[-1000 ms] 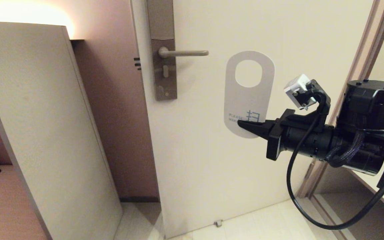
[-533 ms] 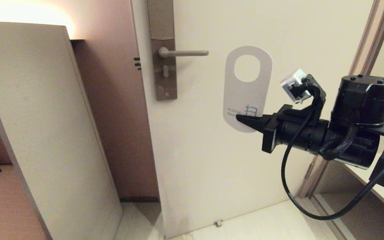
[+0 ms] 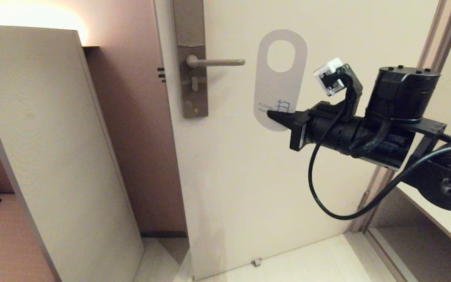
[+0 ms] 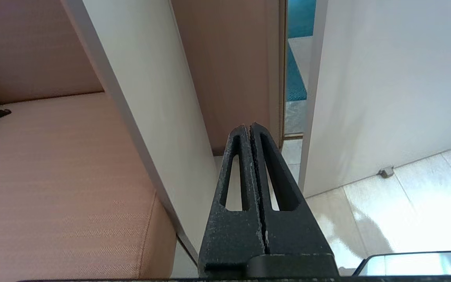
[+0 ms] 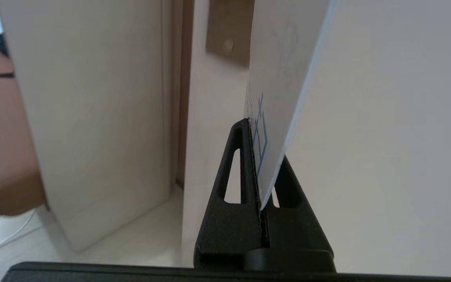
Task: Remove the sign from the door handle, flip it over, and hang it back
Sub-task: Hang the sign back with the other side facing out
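A white door-hanger sign (image 3: pixel 278 82) with a round hole near its top and blue print near its bottom is held upright in front of the cream door (image 3: pixel 327 31). My right gripper (image 3: pixel 275 116) is shut on the sign's lower end. The sign's hole is level with the tip of the metal door handle (image 3: pixel 214 62) and just to its right, clear of it. In the right wrist view the sign (image 5: pixel 280 78) stands edge-on between the black fingers (image 5: pixel 245 156). My left gripper (image 4: pixel 250 129) is shut and empty, low down, out of the head view.
A metal lock plate (image 3: pixel 192 70) runs down the door's left edge behind the handle. A tall cream panel (image 3: pixel 49 149) stands at the left, with a tan seat (image 4: pixel 61 188) beside it. A door frame (image 3: pixel 425 70) and a ledge (image 3: pixel 444 219) are at the right.
My right gripper has lifted the sign up and to the left, from below the handle's level to where its hole is level with the handle's tip.
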### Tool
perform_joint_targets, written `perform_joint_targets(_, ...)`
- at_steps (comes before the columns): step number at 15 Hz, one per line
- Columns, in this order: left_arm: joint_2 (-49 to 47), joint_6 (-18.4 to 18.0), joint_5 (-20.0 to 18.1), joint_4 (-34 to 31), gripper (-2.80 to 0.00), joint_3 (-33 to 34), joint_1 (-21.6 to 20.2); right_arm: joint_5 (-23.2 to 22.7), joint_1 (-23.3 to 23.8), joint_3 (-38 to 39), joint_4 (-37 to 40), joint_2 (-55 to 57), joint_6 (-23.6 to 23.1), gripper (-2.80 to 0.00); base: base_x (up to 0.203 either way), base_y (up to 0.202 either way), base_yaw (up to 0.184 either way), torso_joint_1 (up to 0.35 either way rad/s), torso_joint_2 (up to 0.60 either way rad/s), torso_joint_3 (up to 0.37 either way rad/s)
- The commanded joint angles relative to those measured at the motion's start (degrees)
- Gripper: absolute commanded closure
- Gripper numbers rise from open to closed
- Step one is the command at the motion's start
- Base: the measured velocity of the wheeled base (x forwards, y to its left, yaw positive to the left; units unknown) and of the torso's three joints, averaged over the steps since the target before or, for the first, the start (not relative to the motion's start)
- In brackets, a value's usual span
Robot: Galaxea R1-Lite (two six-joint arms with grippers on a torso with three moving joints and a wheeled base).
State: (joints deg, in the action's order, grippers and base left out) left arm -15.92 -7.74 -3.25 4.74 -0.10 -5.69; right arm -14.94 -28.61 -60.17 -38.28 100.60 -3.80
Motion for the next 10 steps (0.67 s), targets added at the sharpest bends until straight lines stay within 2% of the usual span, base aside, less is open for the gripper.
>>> perform_joint_targets(1, -0.25, -0.29, 0.09, -0.07, 0.00, 0.01, -0.02, 1.41, -0.04, -3.17, -0.22, 3.70, 0.00, 0.00, 0.000, 0.000, 0.000, 0.000, 0.00, 0.000)
perform_joint_targets(3, -0.25, -2.06, 1.23, -0.33, 0.00, 0.01, -0.02, 3.98, -0.04, -5.87, -0.20, 6.00, 0.11, 0.00, 0.000, 0.000, 0.000, 0.000, 0.00, 0.000)
perform_joint_targets(5, -0.25, -3.54, 1.76, -1.76, 0.00, 0.01, -0.02, 4.39, -0.04, -6.36, -0.22, 6.62, 1.91, 0.00, 0.000, 0.000, 0.000, 0.000, 0.00, 0.000)
perform_joint_targets(7, -0.25, -2.99, 1.20, -4.92, 0.00, 0.01, -0.02, 4.57, 0.05, -6.51, -0.20, 7.19, 2.66, 0.00, 0.000, 0.000, 0.000, 0.000, 0.00, 0.000)
perform_joint_targets(10, -0.25, -1.60, 1.36, -5.18, 0.00, 0.01, -0.02, 6.27, 0.13, -8.05, -0.17, 8.69, 2.66, 0.00, 0.000, 0.000, 0.000, 0.000, 0.00, 0.000)
